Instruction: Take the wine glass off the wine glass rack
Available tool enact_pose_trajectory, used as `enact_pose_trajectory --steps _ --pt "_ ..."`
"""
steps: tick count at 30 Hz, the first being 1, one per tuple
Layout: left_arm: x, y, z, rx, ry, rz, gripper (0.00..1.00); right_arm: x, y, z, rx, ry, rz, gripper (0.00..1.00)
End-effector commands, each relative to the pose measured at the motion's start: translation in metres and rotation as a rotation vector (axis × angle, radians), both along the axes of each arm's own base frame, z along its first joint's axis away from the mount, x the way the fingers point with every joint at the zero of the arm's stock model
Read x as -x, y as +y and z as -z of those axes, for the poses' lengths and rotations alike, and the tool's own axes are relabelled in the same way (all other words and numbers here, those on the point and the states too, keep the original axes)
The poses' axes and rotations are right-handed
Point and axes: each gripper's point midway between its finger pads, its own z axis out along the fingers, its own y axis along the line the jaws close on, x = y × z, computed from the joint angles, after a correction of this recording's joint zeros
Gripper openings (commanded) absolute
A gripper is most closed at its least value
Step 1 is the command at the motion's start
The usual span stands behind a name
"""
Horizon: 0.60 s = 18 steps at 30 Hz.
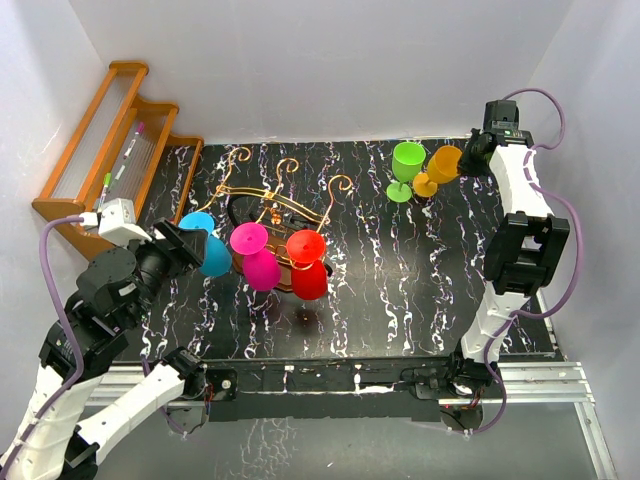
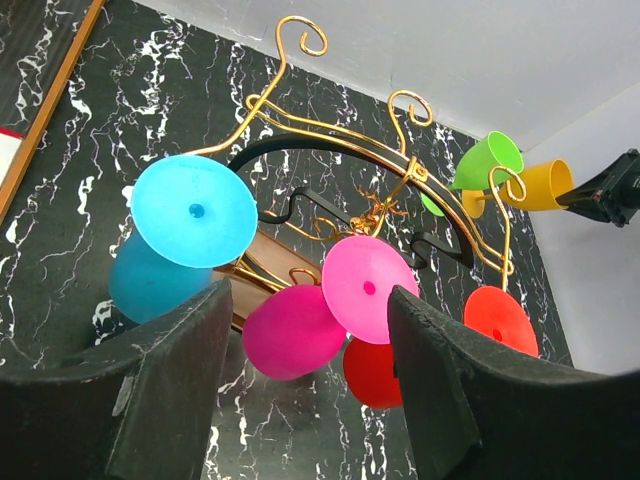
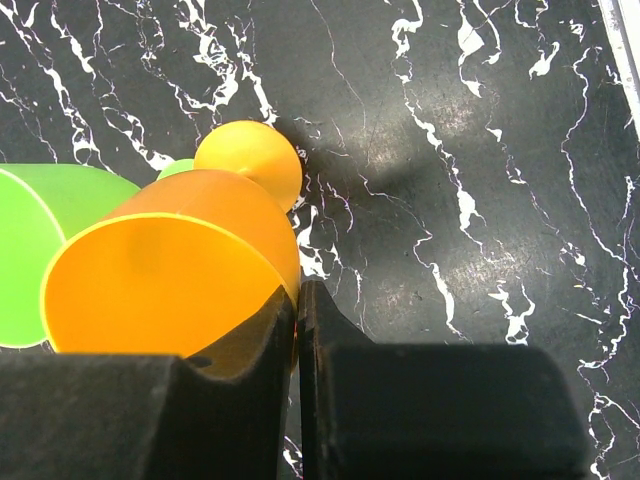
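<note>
Left wrist: left gripper [image 2: 305,310] fingers apart, just short of rack [image 2: 320,133], pink glass [image 2: 368,288] hangs on it ahead. Approach; next ease in, close round it. Right gripper [image 3: 297,295] clamped on orange glass [image 3: 170,280], right of rack

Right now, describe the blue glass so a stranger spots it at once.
On the black marbled table, find the curly golden wine glass rack. Three glasses hang from it foot-up. The blue glass is leftmost, by the left gripper; the pink glass and red glass hang to its right.
</note>
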Motion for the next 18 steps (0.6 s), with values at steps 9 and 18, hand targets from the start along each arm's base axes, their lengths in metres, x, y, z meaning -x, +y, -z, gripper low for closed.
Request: enact_pose_trajectory --steps 9,18 --pt "0.001 0.001 0.009 -0.004 0.022 -0.001 0.61 -0.008 -0.002 -0.001 0.026 -0.023 -0.002 0.16" --pt "0.0 -0.001 0.008 0.0 0.02 0.003 0.61 -0.013 0.009 -0.013 -0.015 -0.059 -0.04 0.27"
